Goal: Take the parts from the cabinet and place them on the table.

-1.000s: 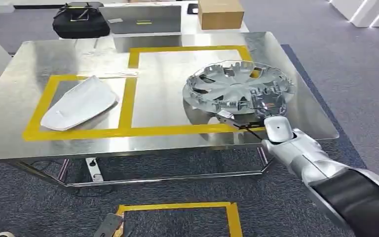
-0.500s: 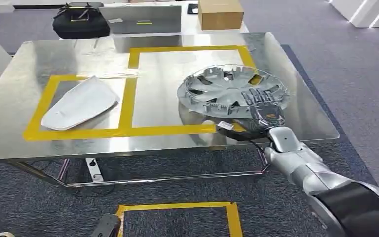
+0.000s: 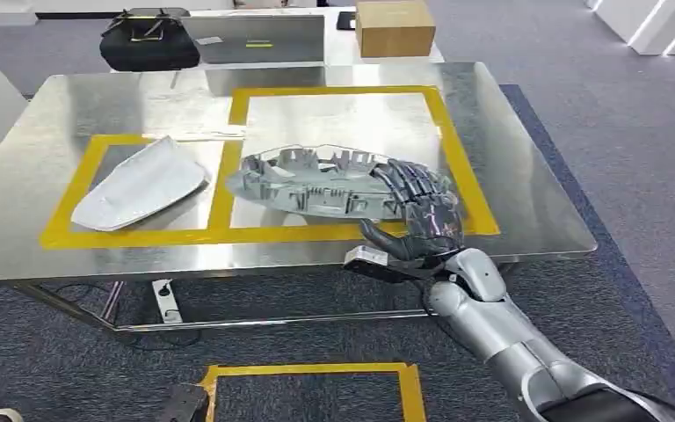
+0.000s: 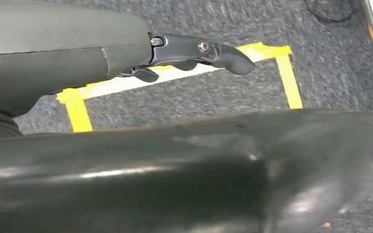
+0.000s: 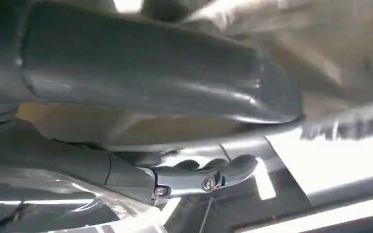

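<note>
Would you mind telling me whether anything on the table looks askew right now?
Yes: the hubcap, held by the right hand, is tilted with its left rim crossing the yellow tape between the boxes. The white cover lies within its own box.

Robot lab: taped steel table [image 3: 70, 255], carpeted floor [image 3: 615, 158].

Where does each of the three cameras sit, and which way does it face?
Head view: high on the body, looking forward and down at the steel table; right hand grips the wheel cover.
Left wrist view: behind the hanging left hand, facing the carpet and yellow floor tape.
Right wrist view: behind the right hand, close against the wheel cover.
Shared: head and right wrist views both show that grasp.
</note>
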Controlling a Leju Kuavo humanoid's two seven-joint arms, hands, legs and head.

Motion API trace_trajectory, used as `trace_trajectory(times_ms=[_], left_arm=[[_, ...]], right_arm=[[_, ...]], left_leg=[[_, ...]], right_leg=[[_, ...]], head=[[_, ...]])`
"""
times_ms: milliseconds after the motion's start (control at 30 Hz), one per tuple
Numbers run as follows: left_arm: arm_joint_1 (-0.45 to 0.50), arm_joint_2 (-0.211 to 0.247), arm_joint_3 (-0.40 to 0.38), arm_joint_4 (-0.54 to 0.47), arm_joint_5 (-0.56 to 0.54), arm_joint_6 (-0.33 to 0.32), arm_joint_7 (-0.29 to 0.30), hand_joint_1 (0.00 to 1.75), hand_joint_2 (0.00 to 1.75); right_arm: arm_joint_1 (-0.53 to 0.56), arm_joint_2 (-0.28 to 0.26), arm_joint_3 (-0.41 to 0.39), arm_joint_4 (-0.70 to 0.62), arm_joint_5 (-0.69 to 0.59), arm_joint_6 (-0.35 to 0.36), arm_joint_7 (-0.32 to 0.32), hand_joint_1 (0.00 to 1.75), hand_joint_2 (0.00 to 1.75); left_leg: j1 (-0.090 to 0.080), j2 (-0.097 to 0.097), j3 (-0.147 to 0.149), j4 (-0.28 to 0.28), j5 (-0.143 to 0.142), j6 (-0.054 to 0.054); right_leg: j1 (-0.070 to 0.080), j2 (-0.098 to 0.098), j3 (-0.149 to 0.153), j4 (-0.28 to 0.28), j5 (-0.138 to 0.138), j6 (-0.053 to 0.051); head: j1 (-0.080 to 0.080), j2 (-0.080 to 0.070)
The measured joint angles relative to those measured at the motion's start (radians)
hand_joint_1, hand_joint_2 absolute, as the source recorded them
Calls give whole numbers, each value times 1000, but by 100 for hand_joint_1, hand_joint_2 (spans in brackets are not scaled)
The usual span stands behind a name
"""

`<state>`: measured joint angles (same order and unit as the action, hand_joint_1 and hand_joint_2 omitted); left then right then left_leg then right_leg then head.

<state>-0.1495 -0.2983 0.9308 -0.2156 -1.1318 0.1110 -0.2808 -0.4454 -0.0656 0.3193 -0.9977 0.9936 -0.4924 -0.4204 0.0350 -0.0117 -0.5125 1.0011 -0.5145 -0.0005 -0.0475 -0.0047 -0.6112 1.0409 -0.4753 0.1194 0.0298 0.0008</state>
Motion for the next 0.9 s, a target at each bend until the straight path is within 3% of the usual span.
trace_trajectory(times_ms=[33, 67, 267, 300, 333, 367, 400, 433, 467, 533, 567, 600, 667, 700, 733, 767, 800, 833, 867, 900], left_arm=[[0, -3, -2, -3, 5, 0, -1, 0, 0], [3, -2, -2, -5, 8, 0, -3, 0, 0], [3, 2, -2, -6, 9, 0, -4, 0, 0], [4, 1, -2, -7, 14, 0, -6, 0, 0], [9, 4, -2, -8, 17, -1, -8, 0, 0], [9, 5, -6, -8, 21, -4, -8, 0, 0], [11, 7, -12, -9, 26, -4, 3, 0, 0], [12, 8, -15, -10, 28, -3, 4, 0, 0], [12, 8, -19, -10, 30, -2, 4, 0, 0], [11, 8, -27, -12, 35, 0, 5, 0, 0], [10, 10, -29, -15, 36, 0, 5, 0, 0], [10, 6, -31, -15, 38, 1, 5, 0, 0], [12, 7, -33, -15, 47, 2, 5, 0, 0], [15, 7, -33, -16, 51, 3, 2, 0, 0], [15, 4, -34, -17, 58, 3, -2, 0, 0], [16, 2, -33, -17, 68, 5, -8, 0, 0], [20, 1, -33, -18, 79, 6, -18, 0, 0], [25, 0, -33, -18, 84, 8, -25, 0, 0], [32, 0, -33, -18, 88, 9, -29, 0, 0], [37, 0, -32, -18, 91, 10, -32, 0, 0]], right_arm=[[3, 8, 9, -28, -24, 8, -7, 0, 0], [16, 13, 14, -61, -43, 12, -8, 0, 0], [19, 13, 15, -66, -46, 13, -7, 0, 0], [32, 21, 19, -103, -54, 14, -2, 0, 0], [42, 29, 30, -140, -52, 19, 6, 0, 0], [41, 39, 66, -201, 84, 2, 98, 0, 0], [36, 39, 108, -203, 210, -31, 181, 0, 0], [33, 39, 117, -200, 247, -50, 207, 0, 0], [30, 39, 124, -195, 275, -65, 225, 0, 0], [22, 39, 135, -177, 308, -89, 251, 0, 0], [22, 39, 141, -163, 321, -92, 261, 0, 0], [23, 39, 143, -152, 329, -95, 269, 0, 0], [23, 39, 150, -135, 340, -102, 276, 0, 0], [27, 39, 152, -131, 322, -109, 272, 0, 0], [32, 39, 153, -131, 289, -112, 259, 0, 0], [43, 39, 153, -140, 244, -117, 241, 0, 0], [64, 40, 150, -168, 181, -118, 220, 0, 0], [86, 40, 143, -198, 141, -118, 209, 0, 0], [106, 41, 138, -222, 122, -119, 202, 0, 0], [121, 44, 134, -245, 116, -119, 199, 0, 0]], left_leg=[[-3, 0, -16, 16, -7, -10], [-8, -1, -17, 22, -8, -13], [-8, -1, -18, 25, -9, -14], [-8, -2, -23, 31, -5, -20], [-6, -2, -31, 32, -9, -25], [-7, 4, -76, 157, -114, -28], [-14, 4, -138, 339, -188, -15], [-21, 4, -121, 314, -164, -4], [-28, 4, -88, 256, -129, 9], [-49, 4, 14, 81, -66, 48], [-54, 10, 36, 37, -84, 62], [-57, 14, 31, 38, -55, 52], [-63, 11, 23, 29, -45, 51], [-58, 12, 13, 14, -26, 52], [-49, 16, 11, 2, -6, 49], [-48, 16, -3, -1, 7, 55], [-47, 16, -20, -1, 20, 58], [-47, 15, -33, -1, 31, 58], [-47, 16, -49, 1, 43, 58], [-47, 17, -63, 2, 52, 56]], right_leg=[[5, 8, 10, 8, 9, -15], [0, 11, -1, 19, 7, -30], [-1, 11, 0, 17, 3, -33], [3, 13, -9, 25, -6, -53], [2, 13, -19, 30, -5, -63], [8, 10, -31, 27, 7, -91], [28, 4, -51, 27, 22, -109], [35, 4, -60, 27, 29, -112], [40, 4, -68, 27, 37, -113], [48, 5, -81, 25, 53, -114], [53, 2, -83, 24, 61, -110], [47, 0, -80, 17, 69, -108], [43, -3, -80, 4, 91, -99], [48, -3, -81, -8, 105, -91], [46, 1, -88, -4, 90, -87], [47, 3, -105, 18, 35, -84], [46, 3, -121, 80, -38, -79], [44, 3, -133, 152, -89, -76], [43, 3, -146, 228, -125, -72], [43, 2, -149, 280, -129, -69]], head=[[18, 0], [12, 0], [10, 0], [4, 0], [4, 0], [-1, 0], [1, 0], [0, 0], [0, 0], [1, 0], [5, 0], [3, 0], [-1, 0], [-1, 0], [0, 0], [2, 0], [4, 0], [7, 0], [5, 0], [7, 0]])
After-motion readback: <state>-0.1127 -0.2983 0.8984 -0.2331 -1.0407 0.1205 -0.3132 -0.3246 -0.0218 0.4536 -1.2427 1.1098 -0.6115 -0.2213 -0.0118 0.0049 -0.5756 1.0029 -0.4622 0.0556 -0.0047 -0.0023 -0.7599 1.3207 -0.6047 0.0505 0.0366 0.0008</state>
